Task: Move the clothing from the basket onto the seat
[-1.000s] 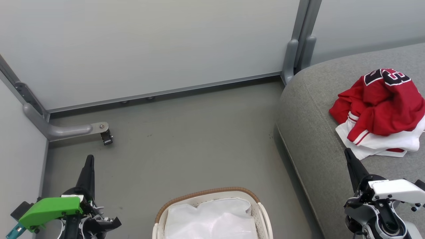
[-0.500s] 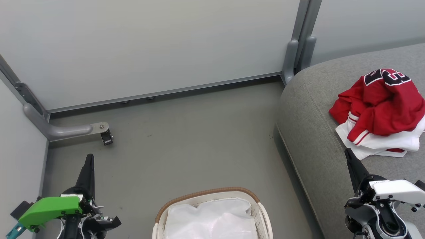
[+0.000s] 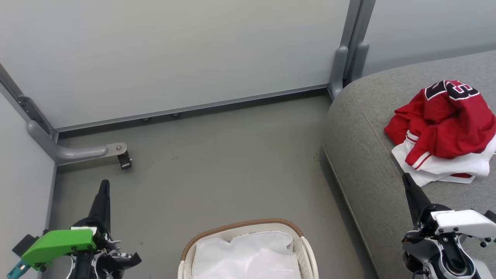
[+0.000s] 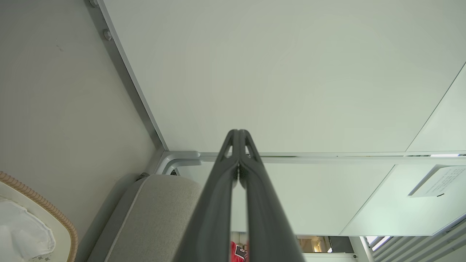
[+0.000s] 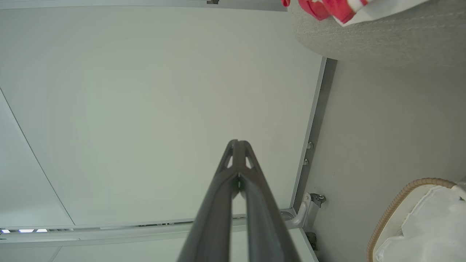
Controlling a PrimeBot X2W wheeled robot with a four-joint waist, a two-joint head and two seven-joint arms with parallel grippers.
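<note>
Red-and-white clothing (image 3: 445, 128) crumpled on grey seat (image 3: 364, 147) at 3 o'clock, white brown-rimmed basket (image 3: 240, 226) upright at 6 o'clock

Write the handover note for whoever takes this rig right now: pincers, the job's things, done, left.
Left pincer: shut, empty, over the floor.
Right pincer: shut, empty, just short of the clothing.
Clothing: heaped on the seat.
Basket: white lining, no red fabric in the visible part.
Done: clothing is on the seat.
Left: probably nothing; check the basket's cut-off near part.
</note>
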